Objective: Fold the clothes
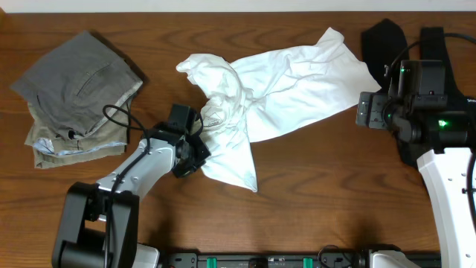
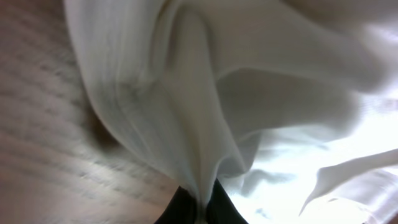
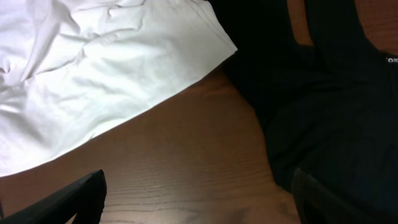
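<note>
From above, one white T-shirt (image 1: 290,74) lies crumpled on the table (image 1: 320,201). Two trousers (image 1: 74,82) sit stacked at the left. One black garment (image 1: 383,41) lies at the right.

Left wrist: the left gripper (image 2: 201,208) pinches a fold of the white T-shirt (image 2: 261,93).

Right wrist: the right gripper (image 3: 199,202) is spread wide and holds nothing.

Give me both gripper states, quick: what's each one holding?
Left gripper: closed, pinching a fold of the T-shirt.
Right gripper: open, holding nothing.
</note>
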You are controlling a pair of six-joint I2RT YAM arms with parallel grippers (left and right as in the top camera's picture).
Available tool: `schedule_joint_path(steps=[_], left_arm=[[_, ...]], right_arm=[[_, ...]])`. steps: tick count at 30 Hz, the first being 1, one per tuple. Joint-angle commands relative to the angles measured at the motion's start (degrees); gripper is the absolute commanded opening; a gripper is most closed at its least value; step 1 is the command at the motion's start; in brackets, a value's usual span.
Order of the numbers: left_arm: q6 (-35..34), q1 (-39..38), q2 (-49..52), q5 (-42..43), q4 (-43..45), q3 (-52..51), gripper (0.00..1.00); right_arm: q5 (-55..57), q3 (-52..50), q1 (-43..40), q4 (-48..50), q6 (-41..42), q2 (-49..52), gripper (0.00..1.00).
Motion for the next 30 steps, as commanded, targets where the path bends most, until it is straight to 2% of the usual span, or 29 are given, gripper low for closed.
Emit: schedule_joint_path(steps=[1, 5, 9, 14, 19, 30], left_arm=[[3.80, 2.51, -4.48, 0.15, -3.37, -0.15, 0.06], [8.28, 7.21, -13.05, 0.13, -10.38, 0.28, 0.06], [9.46, 12.09, -21.11, 0.15, -14.80, 0.28, 0.06], [10.49, 13.27, -25.49, 0.13, -17.70, 0.26, 0.06], [10.49, 13.27, -24.63, 0.13, -18.14, 0.17, 0.06], [10.71, 13.27, -22.69, 0.11, -18.10, 0.17, 0.06]], right_arm=[[-0.04, 0.35, -0.42, -0.42, 0.04, -0.52, 0.94], [-0.39, 0.26, -0.42, -0.59, 0.04, 1.11, 0.95], [-3.63, 0.26, -0.37, 0.22, 0.04, 4.85, 0.95], [-10.67, 0.26, -0.33, 5.05, 0.04, 10.71, 0.94], [-18.53, 0.26, 0.37, 14.95, 0.04, 18.36, 0.91], [-15.50, 0.26, 0.79, 41.24, -1.73, 35.10, 0.94]])
